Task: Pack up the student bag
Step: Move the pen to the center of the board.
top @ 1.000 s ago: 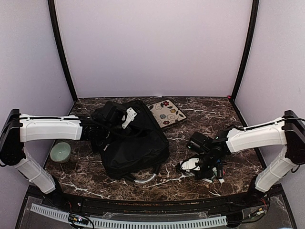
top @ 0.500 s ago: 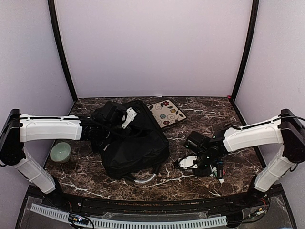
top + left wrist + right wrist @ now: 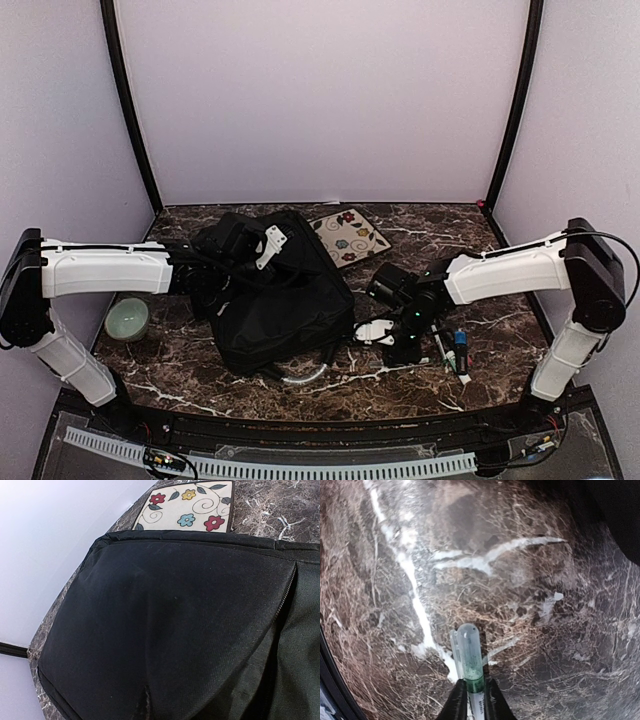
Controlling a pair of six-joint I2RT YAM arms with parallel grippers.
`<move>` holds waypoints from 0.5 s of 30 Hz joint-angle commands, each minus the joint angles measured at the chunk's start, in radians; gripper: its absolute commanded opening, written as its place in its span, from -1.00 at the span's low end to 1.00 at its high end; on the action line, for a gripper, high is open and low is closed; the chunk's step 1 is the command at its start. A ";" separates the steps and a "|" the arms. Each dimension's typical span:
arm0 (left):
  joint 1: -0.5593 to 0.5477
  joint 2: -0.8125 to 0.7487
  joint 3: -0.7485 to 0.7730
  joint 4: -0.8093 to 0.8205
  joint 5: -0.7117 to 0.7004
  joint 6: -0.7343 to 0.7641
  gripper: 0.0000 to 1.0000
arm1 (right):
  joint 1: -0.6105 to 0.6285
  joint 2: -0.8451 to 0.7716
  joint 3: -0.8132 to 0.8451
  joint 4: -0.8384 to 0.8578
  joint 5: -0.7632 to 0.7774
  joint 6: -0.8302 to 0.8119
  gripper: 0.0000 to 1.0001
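Pen clamped in your right end effector. Both fingers are pressed on the barrel just below a green band, and the clear cap sticks out past the tips. The pen's long axis runs in line with the fingers. Marbled tabletop lies beneath it; I can't tell whether the pen is clear of the surface.

Bag lies flat on the tabletop between your two arms. Its long axis is slanted, far-left to near-right, with the grey-white handle curling out at the near edge.
- Right end effector sits just beside the bag's right near corner, so the bag lies to its left. It is the arm carrying the load.
- Left end effector is on the bag's far left part and is closed. Its fingers are out of the wrist view, but the black fabric puckers toward the bottom edge of that view. I can't tell whether it is pinching the cloth, but it is not holding the bag up.

Containers:
- Bag: a zip line runs down the right of the left wrist view. The open mouth shows as a dark gap along the zip but no contents show, so check the opening before you carry the pen across.
- Pale green bowl, well left of the bag: nothing visible inside.

Other items:
- Flowered pad touches, or is tucked under, the bag's far right edge.
- A few loose pens lie to the right of the bag, beyond the right end effector.
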 commanded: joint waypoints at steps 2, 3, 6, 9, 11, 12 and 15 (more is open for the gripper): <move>-0.001 -0.055 0.043 0.065 -0.002 -0.004 -1.00 | 0.009 -0.024 -0.002 -0.031 0.013 0.016 -0.59; -0.001 -0.055 0.043 0.066 0.000 -0.004 -1.00 | 0.009 -0.043 -0.012 -0.034 0.026 0.014 -0.54; -0.001 -0.054 0.044 0.065 0.003 -0.002 -1.00 | 0.008 -0.073 -0.045 -0.044 0.061 0.010 -0.50; -0.001 -0.052 0.044 0.064 0.004 -0.001 -1.00 | 0.008 -0.084 -0.067 -0.046 0.076 0.010 -0.49; -0.001 -0.050 0.046 0.065 0.005 -0.003 -1.00 | 0.008 -0.082 -0.069 -0.039 0.079 0.012 -0.49; -0.001 -0.049 0.046 0.062 0.007 -0.004 -1.00 | 0.009 -0.076 -0.068 -0.036 0.079 0.014 -0.49; -0.001 -0.047 0.046 0.061 0.005 -0.004 -1.00 | 0.009 -0.052 -0.058 -0.026 0.082 0.017 -0.50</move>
